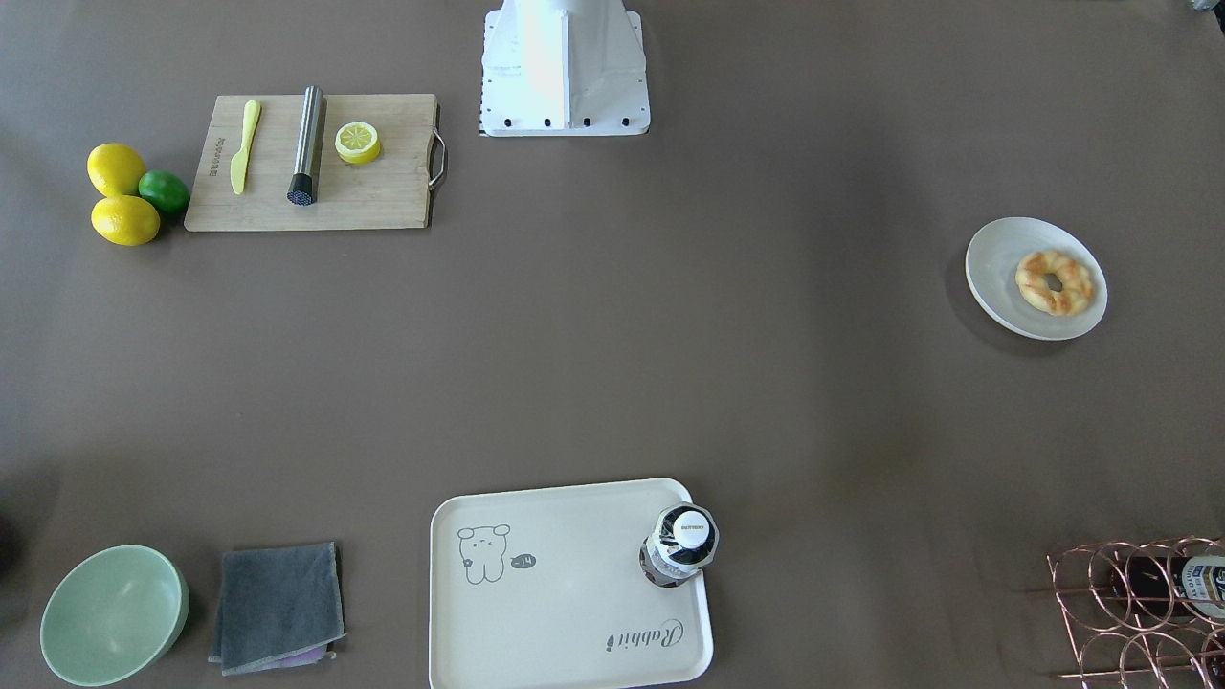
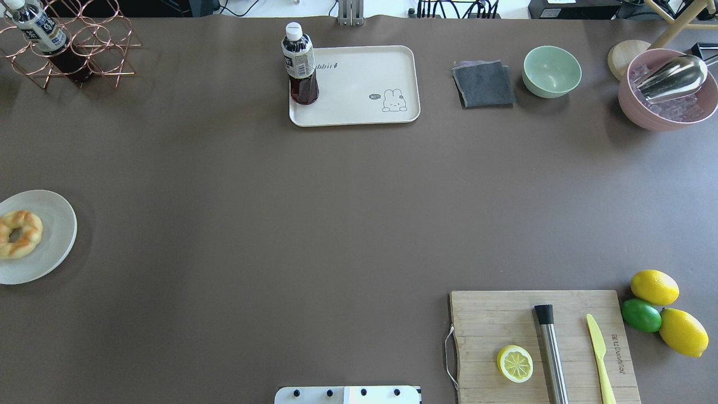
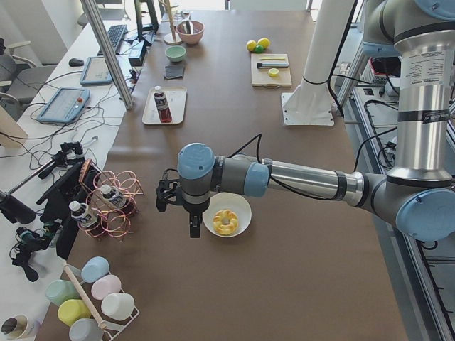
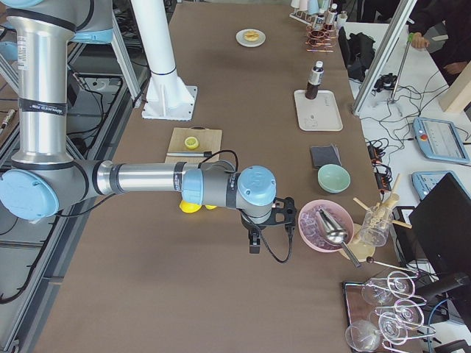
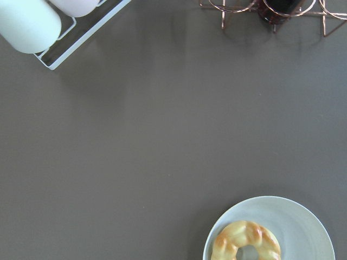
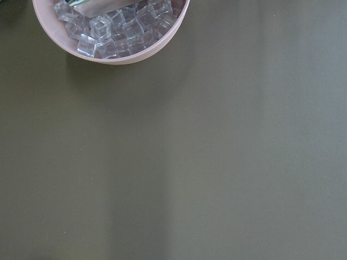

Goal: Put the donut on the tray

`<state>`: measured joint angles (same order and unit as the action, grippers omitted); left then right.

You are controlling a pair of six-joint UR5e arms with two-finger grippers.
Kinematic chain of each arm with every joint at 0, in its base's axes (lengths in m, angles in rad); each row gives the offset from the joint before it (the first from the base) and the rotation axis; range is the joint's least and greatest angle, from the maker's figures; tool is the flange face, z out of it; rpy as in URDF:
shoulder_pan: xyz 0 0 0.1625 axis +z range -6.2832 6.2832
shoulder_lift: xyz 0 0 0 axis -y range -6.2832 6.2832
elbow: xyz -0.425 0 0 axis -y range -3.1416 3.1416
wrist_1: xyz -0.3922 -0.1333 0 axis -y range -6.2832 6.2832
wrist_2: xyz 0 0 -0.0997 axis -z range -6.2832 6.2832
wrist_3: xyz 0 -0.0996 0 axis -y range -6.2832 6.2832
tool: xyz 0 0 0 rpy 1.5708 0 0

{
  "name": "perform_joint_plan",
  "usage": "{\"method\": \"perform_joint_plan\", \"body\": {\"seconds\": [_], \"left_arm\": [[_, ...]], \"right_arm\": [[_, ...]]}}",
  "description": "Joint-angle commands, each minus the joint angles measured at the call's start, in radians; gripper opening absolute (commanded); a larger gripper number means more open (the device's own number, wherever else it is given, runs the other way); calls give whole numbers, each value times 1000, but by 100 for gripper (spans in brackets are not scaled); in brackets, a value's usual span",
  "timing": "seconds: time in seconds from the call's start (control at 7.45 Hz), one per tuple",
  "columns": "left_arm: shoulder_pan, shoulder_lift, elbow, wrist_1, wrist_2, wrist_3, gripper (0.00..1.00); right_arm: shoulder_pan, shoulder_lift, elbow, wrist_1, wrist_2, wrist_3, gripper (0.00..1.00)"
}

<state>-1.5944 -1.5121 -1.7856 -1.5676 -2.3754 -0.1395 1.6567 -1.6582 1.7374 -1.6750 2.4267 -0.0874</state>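
The donut is a twisted golden ring lying on a round white plate at the table's left end; it also shows in the overhead view and the left wrist view. The cream tray with the rabbit drawing lies at the far edge, with a dark drink bottle standing on its left corner. My left gripper hangs fingers-down above the table just beside the plate; I cannot tell if it is open. My right gripper hangs near the pink ice bowl; I cannot tell its state.
A wooden cutting board holds a lemon half, a steel tube and a yellow knife; two lemons and a lime lie beside it. A green bowl and grey cloth sit right of the tray. A copper wire rack stands far left.
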Motion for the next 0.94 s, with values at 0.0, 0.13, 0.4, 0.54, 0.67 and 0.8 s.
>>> {"method": "perform_joint_plan", "body": {"seconds": [0.0,0.13,0.4,0.54,0.67,0.8], "left_arm": [[89,93,-20,-108,1,-3,98],[106,121,-9,-161,-1,-37,98],[232,205,73,-501,7,-296,98],[288,213,169,-702,7,-396,98],[339,213,277,-864,11,-448,98],[371,204,351,-979,11,-501,98]], "right_arm": [[0,-3,-1,0,0,0,100],[0,-2,-1,0,0,0,100],[0,-3,-1,0,0,0,100],[0,-3,-2,0,-1,0,100],[0,-2,-2,0,-2,0,100],[0,-2,-2,0,0,0,100]]}}
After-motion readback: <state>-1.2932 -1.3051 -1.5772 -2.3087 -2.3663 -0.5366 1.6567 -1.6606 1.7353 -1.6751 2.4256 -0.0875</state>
